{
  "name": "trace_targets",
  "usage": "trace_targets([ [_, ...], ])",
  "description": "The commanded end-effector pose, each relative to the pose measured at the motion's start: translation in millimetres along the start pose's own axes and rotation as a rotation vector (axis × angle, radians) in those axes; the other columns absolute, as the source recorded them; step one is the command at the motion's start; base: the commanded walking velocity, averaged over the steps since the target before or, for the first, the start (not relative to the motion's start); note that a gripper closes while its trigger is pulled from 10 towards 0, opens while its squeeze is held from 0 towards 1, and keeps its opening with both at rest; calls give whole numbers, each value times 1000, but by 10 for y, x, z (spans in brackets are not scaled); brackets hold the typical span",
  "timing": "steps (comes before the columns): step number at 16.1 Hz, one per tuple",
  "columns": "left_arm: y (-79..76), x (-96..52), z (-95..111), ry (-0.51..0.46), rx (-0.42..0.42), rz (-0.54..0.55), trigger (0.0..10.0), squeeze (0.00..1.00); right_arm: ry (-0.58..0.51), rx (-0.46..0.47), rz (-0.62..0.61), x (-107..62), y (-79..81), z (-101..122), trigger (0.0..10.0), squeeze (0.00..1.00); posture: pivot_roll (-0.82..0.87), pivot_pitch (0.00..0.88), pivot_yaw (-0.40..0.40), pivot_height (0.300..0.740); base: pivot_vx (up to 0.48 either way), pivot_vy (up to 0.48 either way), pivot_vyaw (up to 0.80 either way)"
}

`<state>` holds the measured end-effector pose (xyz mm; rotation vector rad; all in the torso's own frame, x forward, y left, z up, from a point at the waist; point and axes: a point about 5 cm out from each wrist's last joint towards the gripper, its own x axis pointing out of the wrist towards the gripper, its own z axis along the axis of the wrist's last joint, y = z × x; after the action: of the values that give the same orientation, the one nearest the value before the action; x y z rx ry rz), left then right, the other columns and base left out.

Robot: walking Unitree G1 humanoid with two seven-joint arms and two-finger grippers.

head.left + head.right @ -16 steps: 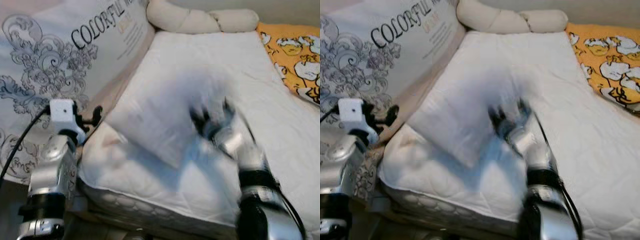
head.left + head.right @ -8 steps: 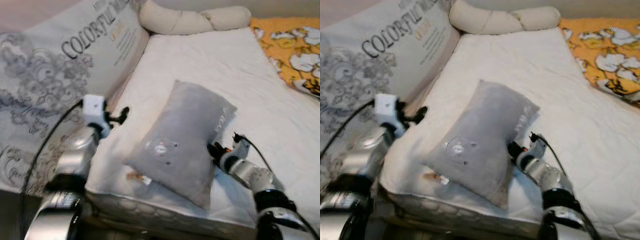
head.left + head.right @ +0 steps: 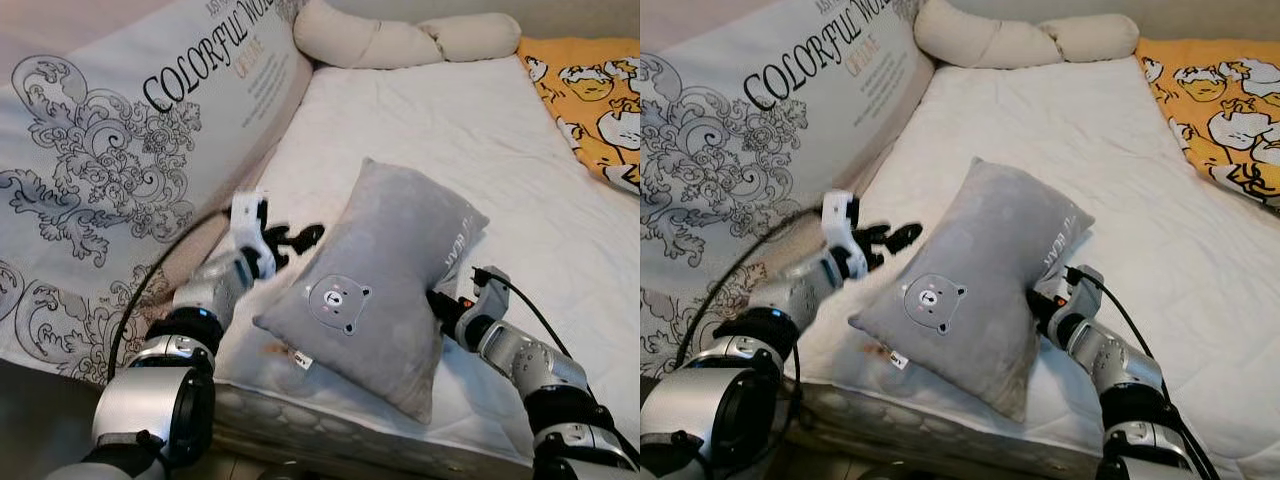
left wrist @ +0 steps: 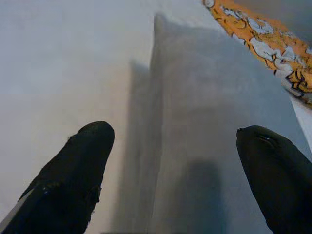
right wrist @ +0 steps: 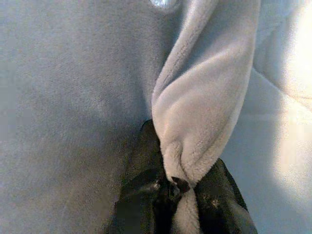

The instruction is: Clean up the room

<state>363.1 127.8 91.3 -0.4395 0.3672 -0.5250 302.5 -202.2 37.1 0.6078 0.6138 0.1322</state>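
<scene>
A grey plush pillow (image 3: 385,270) with a small bear patch lies tilted on the white mattress (image 3: 470,130) near its front edge. My right gripper (image 3: 437,303) is shut on the pillow's right edge; the right wrist view shows a fold of grey plush (image 5: 204,117) pinched between the black fingers (image 5: 141,190). Just left of the pillow, above the mattress's left side, my left gripper (image 3: 295,238) reaches in open. In the left wrist view its two fingers (image 4: 73,170) frame the pillow's edge (image 4: 209,122) with a gap to it.
A large white cushion (image 3: 130,150) printed with black scrollwork and "COLORFUL" leans along the bed's left side. A cream knotted bolster (image 3: 400,40) lies at the head. An orange patterned blanket (image 3: 595,90) covers the far right. The mattress's front edge (image 3: 330,425) is close below the pillow.
The left arm has swung in from the bed's left side toward the pillow's left edge. The right gripper keeps its hold on the pillow, which has come down onto the mattress.
</scene>
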Motion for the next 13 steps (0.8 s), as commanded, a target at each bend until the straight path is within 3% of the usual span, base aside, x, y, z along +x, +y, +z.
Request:
trace_targets([
  [1, -21, 3, -24, 0, -54, -45, 10000, 1000, -6, -13, 1, -26, -5, -1, 0, 0, -42, 0, 143, 740, 0, 0, 0],
  [4, -125, 33, -277, 72, -103, -121, 10000, 1000, -6, -40, 33, -31, 77, -21, 0, 0, -68, 0, 151, 740, 0, 0, 0],
  [6, -296, 52, -484, 153, -212, -269, 10000, 1000, -24, -29, 65, -32, 159, -28, 0, 0, -95, 0, 171, 740, 0, 0, 0],
  [7, -347, 32, -585, 222, -207, -333, 10000, 1000, -27, -17, 79, -37, 189, -52, 0, 0, -92, 0, 167, 740, 0, 0, 0],
  [9, -349, -13, -724, 321, -163, -354, 10000, 1000, -14, -26, 118, -24, 275, -89, 0, 0, -92, 0, 167, 740, 0, 0, 0],
  [11, -269, -46, -771, 321, -128, -289, 10000, 1000, -3, -66, 165, -1, 407, -113, 0, 0, -98, 0, 172, 740, 0, 0, 0],
  [12, -257, -57, -763, 307, -157, -292, 10000, 1000, -10, -72, 191, 14, 475, -93, 0, 0, -97, 0, 179, 740, 0, 0, 0],
  [13, -241, -74, -754, 301, -174, -299, 0, 0, -22, -74, 218, 41, 568, -60, 0, 0, -104, 0, 194, 740, 0, 0, 0],
])
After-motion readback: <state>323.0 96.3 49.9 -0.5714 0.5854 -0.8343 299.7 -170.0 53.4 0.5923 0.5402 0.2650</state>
